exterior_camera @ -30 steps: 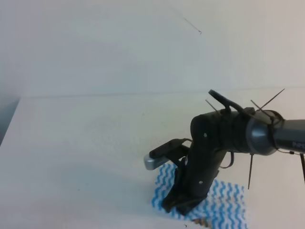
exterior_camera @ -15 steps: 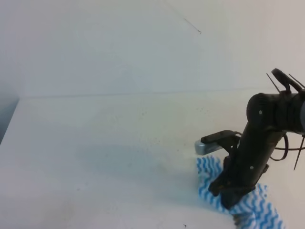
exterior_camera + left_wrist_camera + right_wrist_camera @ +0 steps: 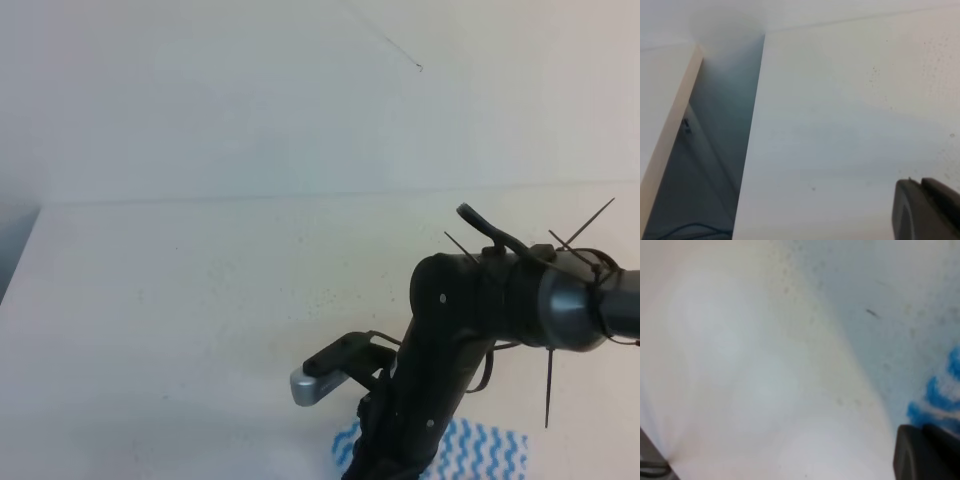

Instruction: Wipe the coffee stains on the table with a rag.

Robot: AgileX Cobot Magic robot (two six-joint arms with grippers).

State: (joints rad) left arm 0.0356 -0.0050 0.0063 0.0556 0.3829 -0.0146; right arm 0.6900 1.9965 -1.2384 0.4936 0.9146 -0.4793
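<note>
In the high view the rag (image 3: 480, 452) is cut off by the bottom edge, and part of it is covered by the right arm (image 3: 440, 360). The right gripper's tips are lost below that edge, so their stance cannot be told. In the right wrist view everything is blurred; only a blue-striped corner of the rag (image 3: 935, 402) is seen. No stain can be made out beside the rag.

Right arm (image 3: 470, 310) — matte black housing with small pale screw heads, grey metallic collar (image 3: 565, 310), silver wrist camera (image 3: 315, 385), looping black cable — bristling with thin black zip-tie tails.
</note>
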